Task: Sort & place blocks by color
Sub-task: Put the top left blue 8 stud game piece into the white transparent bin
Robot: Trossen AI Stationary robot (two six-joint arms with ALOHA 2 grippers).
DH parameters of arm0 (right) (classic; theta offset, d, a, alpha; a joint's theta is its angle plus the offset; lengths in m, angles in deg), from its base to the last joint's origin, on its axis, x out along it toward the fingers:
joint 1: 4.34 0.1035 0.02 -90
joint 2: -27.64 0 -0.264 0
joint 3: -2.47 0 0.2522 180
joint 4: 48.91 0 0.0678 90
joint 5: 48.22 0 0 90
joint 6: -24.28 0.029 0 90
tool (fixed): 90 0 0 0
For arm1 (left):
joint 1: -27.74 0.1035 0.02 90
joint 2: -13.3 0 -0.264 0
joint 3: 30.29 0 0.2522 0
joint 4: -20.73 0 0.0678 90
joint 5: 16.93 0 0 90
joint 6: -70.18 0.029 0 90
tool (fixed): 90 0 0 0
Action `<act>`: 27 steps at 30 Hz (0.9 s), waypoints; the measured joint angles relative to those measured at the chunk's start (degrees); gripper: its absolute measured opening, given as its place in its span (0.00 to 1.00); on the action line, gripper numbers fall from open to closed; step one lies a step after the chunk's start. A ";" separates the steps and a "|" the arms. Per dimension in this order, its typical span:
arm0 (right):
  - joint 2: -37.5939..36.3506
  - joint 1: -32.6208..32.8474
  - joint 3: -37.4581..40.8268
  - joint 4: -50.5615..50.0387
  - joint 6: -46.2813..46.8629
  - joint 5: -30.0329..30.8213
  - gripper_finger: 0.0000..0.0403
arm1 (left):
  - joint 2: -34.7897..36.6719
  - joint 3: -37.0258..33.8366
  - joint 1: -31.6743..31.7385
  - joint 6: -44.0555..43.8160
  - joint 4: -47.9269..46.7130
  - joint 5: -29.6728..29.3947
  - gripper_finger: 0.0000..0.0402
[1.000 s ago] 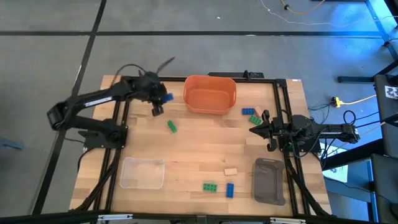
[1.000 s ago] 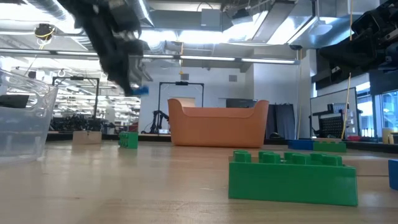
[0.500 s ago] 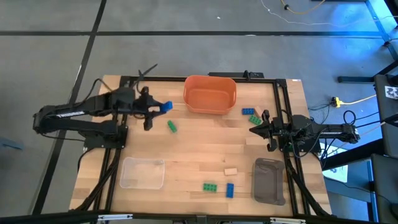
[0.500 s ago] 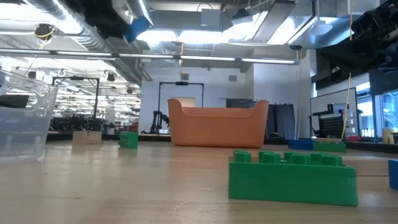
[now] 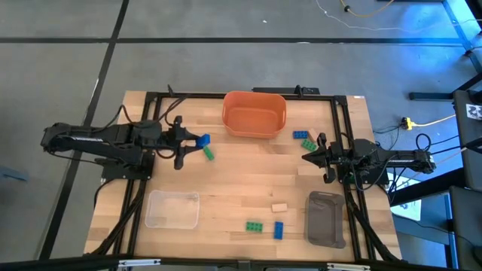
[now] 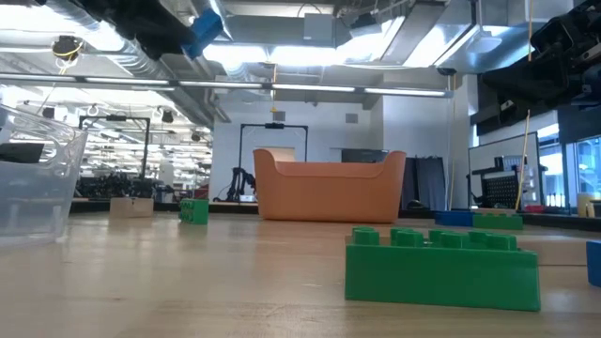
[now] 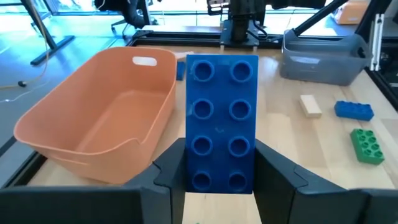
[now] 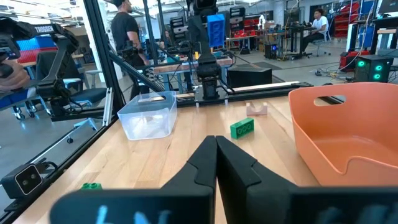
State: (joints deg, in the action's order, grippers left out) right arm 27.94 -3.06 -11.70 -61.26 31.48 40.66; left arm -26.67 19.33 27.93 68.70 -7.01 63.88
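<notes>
My left gripper [image 5: 188, 143] hangs over the table's left half, shut on a blue two-by-four studded block [image 5: 202, 140], which also shows high up in the low view [image 6: 202, 32] and fills the left wrist view [image 7: 221, 112]. A green block [image 5: 208, 153] lies flat on the table just near of it. More blocks lie on the wood: a blue [image 5: 300, 135] and a green one [image 5: 307, 143] right of the orange bin, a tan one [image 5: 279, 208], and a green [image 5: 254, 225] and a blue one [image 5: 278, 229] near the front. My right gripper [image 5: 307, 156] waits shut at the right. My left gripper pinches the blue block's two long sides [image 7: 189, 177] between its two fingers [image 7: 166, 171], at the block's lower end. The fingers come nearly level from the table's left and the block stands up across their tips. It sticks up above them, studs facing back toward the wrist, clear of the table.
The orange bin [image 5: 254, 113] stands at the far middle. A clear tray [image 5: 172, 208] sits near the front left and a grey tray [image 5: 326, 218] at the front right. Black frame rails [image 5: 143, 188] run along both table sides. People show in the room behind [image 8: 127, 37].
My left gripper has swung from beside the orange bin toward the table's near edge, rising and tipping from pointing downward to nearly level. The blue block has gone with it, still held, and now stands over the green block.
</notes>
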 joint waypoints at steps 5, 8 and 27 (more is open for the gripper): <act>0.00 0.02 0.00 0.00 0.00 0.00 0.02 | 0.34 -0.02 0.04 0.12 0.09 -0.89 0.31; 0.00 0.00 -0.02 0.00 0.00 0.00 0.02 | 0.33 -0.02 0.04 0.07 0.04 -0.86 0.31; 0.00 0.01 -0.02 -0.01 0.00 0.01 0.02 | 0.13 -0.02 -6.25 -9.00 -0.98 7.15 0.31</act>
State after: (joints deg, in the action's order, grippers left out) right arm 27.94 -3.05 -11.71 -61.27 31.48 40.67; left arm -26.54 19.30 21.67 59.70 -8.00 71.03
